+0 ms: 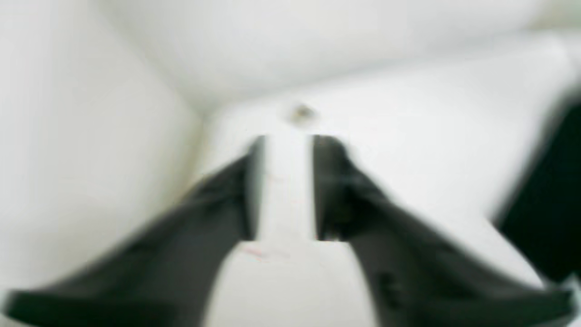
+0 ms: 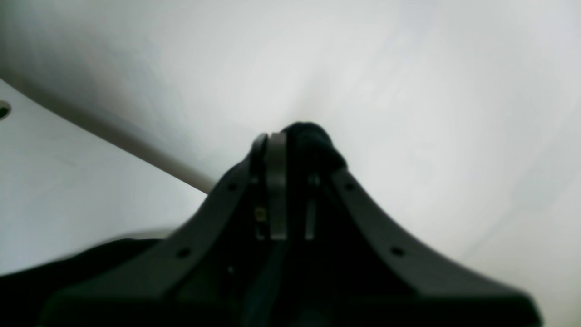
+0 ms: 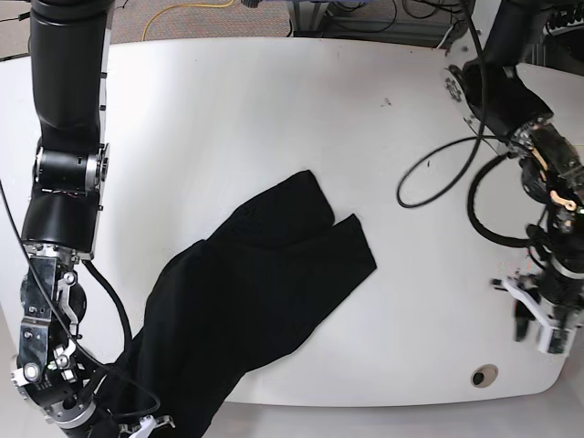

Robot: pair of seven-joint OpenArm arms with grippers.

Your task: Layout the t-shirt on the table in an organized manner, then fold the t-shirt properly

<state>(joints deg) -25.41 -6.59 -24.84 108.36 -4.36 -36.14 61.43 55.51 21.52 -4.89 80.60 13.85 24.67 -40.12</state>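
Observation:
The black t-shirt lies crumpled in a diagonal band on the white table, its lower end trailing off the near-left edge. There my right gripper is shut on it. In the right wrist view the gripper pinches a lump of black cloth, and more of the t-shirt hangs below. My left gripper hovers over the table's near-right corner, away from the shirt. In the blurred left wrist view its jaws stand apart with only white table between them, and the t-shirt shows at the right edge.
A round grommet hole sits near the front right edge, just below my left gripper, and shows as the grommet ahead of the jaws. A black cable loop hangs from my left arm. The same grommet hole shows at the left edge of the right wrist view.

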